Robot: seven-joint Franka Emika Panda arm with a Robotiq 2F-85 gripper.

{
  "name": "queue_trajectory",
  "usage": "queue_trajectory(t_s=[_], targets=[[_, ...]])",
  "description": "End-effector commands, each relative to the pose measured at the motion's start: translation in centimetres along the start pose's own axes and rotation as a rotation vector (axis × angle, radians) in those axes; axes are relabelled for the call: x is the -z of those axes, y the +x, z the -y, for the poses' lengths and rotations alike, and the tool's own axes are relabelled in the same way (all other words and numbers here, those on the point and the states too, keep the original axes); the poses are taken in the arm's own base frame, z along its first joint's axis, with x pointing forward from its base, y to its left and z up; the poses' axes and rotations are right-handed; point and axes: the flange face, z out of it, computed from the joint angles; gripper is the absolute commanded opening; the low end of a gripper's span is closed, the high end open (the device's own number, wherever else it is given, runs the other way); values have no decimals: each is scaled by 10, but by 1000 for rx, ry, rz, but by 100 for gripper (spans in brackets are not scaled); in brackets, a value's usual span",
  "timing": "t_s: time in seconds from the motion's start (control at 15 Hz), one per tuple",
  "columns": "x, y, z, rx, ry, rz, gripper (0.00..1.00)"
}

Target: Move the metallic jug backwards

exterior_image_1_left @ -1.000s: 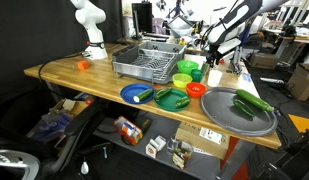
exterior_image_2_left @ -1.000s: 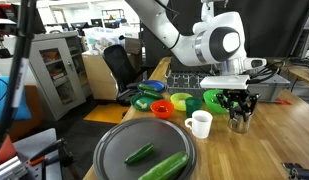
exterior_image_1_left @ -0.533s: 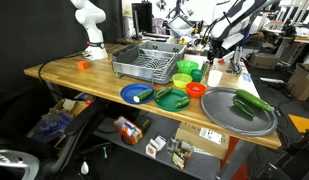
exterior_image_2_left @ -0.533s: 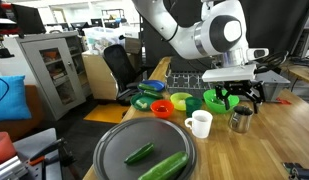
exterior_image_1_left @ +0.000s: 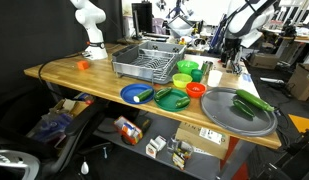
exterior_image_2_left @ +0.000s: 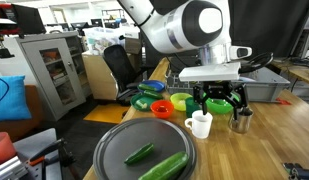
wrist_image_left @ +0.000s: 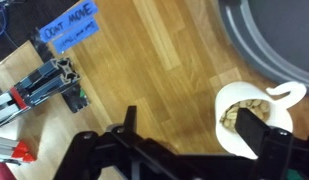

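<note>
The metallic jug [exterior_image_2_left: 242,120] stands upright on the wooden table, just right of a white mug [exterior_image_2_left: 200,124]. My gripper [exterior_image_2_left: 220,103] hangs open above and slightly left of the jug, apart from it. In the wrist view the gripper [wrist_image_left: 194,132] is open over bare wood with nothing between its fingers. The white mug [wrist_image_left: 249,118], with pale pieces inside, lies under the right finger [wrist_image_left: 260,132]. The jug is mostly hidden behind the left finger in the wrist view. In the wider exterior view the gripper [exterior_image_1_left: 230,45] is raised over the table's far right, and I can make out the jug near the white mug.
A round grey tray [exterior_image_2_left: 119,150] with two cucumbers lies near the table edge. Green cups [exterior_image_1_left: 184,70], a red bowl [exterior_image_1_left: 196,89], a blue plate [exterior_image_1_left: 137,94] and a dish rack [exterior_image_1_left: 149,58] fill the table's middle. A blue label [wrist_image_left: 69,27] is stuck on the wood.
The gripper opened, let go of the jug and rose above it. The jug stays standing on the table beside the white mug.
</note>
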Motion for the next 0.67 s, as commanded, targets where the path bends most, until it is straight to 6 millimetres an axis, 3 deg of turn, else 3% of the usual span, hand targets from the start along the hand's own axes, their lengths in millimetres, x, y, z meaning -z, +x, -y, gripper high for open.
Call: queue_trajectory(t_s=[0.0,0.07,0.13,0.2,0.6], targets=[[11,-57,25,37,89,-58,100],[14,-73,35,33,110,-66,100],[2,-45,24,20,79,-16,100],[4,-55,29,22,87,-16,100],[3,-47,26,22,80,-22,100]])
